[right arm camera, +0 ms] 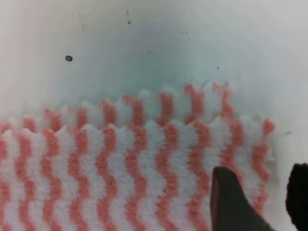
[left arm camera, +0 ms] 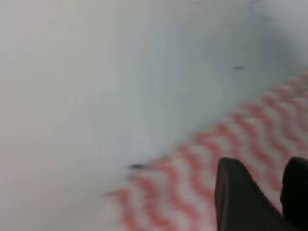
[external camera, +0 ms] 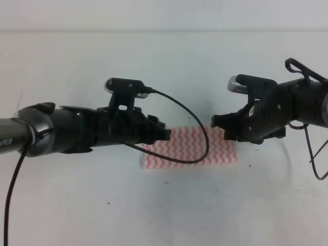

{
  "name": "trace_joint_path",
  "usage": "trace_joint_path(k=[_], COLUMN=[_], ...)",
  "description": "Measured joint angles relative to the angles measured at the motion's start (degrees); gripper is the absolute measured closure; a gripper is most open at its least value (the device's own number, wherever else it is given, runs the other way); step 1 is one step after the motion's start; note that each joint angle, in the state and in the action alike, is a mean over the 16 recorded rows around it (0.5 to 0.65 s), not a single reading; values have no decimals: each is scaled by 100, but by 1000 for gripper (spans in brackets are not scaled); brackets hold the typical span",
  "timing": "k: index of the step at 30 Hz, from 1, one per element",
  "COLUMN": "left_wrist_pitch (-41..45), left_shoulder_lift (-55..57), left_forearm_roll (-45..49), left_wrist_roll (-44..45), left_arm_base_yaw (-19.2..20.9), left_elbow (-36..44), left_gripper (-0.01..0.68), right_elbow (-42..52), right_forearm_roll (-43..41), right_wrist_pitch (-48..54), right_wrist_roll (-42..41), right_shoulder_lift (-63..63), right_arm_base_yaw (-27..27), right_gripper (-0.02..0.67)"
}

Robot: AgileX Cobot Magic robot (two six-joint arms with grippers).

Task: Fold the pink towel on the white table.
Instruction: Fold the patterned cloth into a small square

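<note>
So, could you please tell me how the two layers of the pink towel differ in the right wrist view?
The pink towel lies folded on the white table. Its top layer sits nearer the camera and shows broadly; the bottom layer shows only as a narrow strip beyond it. The top layer's corner reaches further right than the bottom's. Both share wavy pink-and-white stripes and zigzag edges.

A thin pink-and-white zigzag-striped towel lies flat, folded into two offset layers, mid plain white tabletop.

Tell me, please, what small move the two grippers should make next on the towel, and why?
Probably lower both to pinch an end each: the left gripper and right gripper hover open over opposite ends of the pink towel, already doubled once in the right wrist view.
</note>
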Motion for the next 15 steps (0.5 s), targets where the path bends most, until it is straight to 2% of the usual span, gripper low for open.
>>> trace_joint_path(k=[7,15], left_wrist_pitch=[573,906], left_shoulder_lift=[-7,-25], left_forearm_roll=[614,2241], left_wrist_roll=[-490,-1849], left_arm_base_yaw=[2,2], left_elbow=[4,14], left_gripper=[492,512], right_elbow=[-161,-406], right_forearm_roll=[-43,-161], right_wrist_pitch=[155,494], right_wrist_roll=[-67,-143], right_shoulder_lift=[-69,-123], right_arm_base_yaw=[-4,-6], right_gripper=[452,546])
